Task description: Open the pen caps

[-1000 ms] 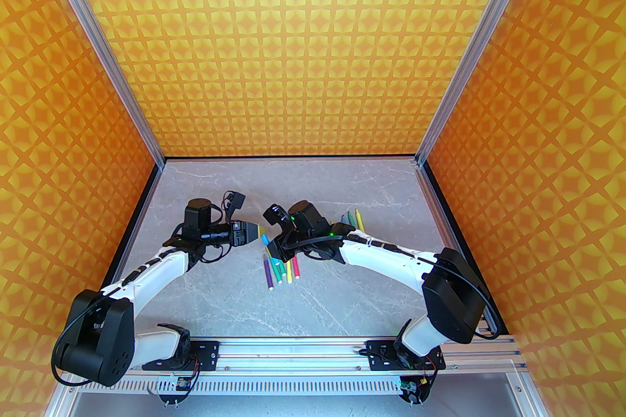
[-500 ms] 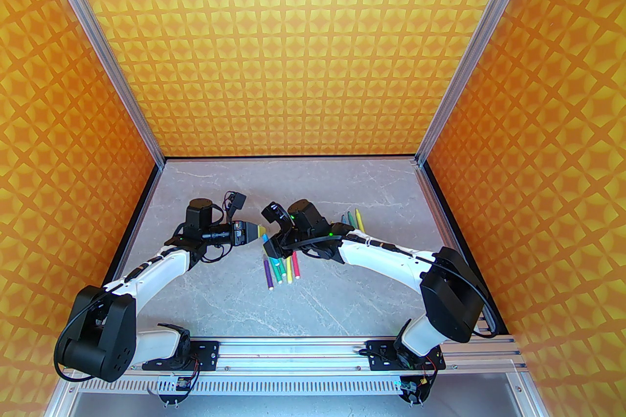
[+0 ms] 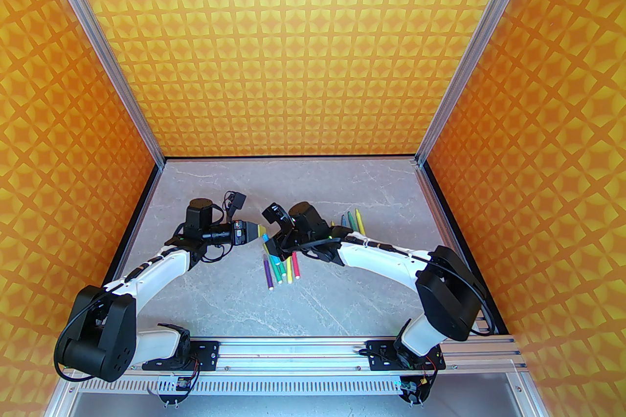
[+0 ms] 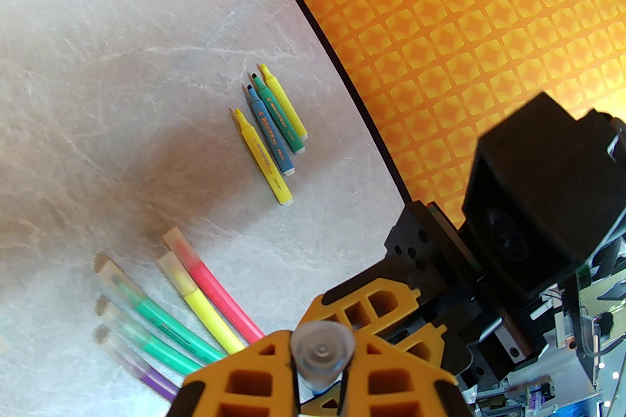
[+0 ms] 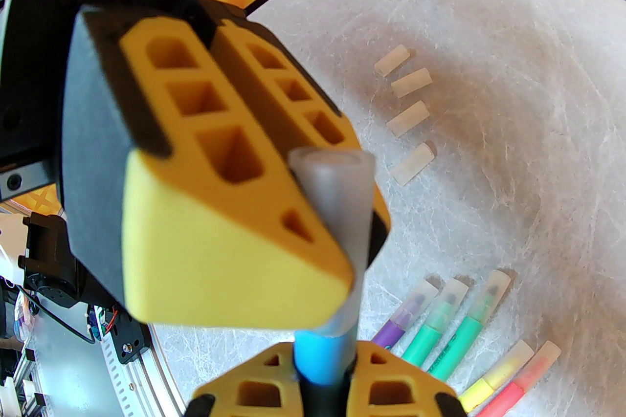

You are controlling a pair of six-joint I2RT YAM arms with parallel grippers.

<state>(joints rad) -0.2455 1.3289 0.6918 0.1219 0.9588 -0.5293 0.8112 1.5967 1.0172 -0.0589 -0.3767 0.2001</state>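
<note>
The left gripper (image 3: 257,231) reaches rightward above the marble-patterned table (image 3: 342,302). Its orange fingers are pressed in on a translucent pen cap (image 4: 321,349), whose closed round end sticks out between them in the left wrist view. The right wrist view shows the lower end of this cap meeting the barrel of a blue marker (image 5: 320,354). Whether the cap is seated or already free cannot be told. The right gripper (image 5: 323,378) comes from the opposite side and pinches that blue barrel between its own orange fingers, so the two grippers almost touch over the middle of the table.

Beyond the left gripper, four loose caps (image 5: 410,118) lie apart from one another in a rough line on the table. Under the two grippers lie five capped markers (image 5: 462,339) side by side: purple, green, green, yellow and pink.

Further right, well apart from that row, four uncapped markers (image 4: 270,139) lie close together with their tips bare: yellow, blue, green and yellow. Dark lettering runs along their barrels, too small to read.
</note>
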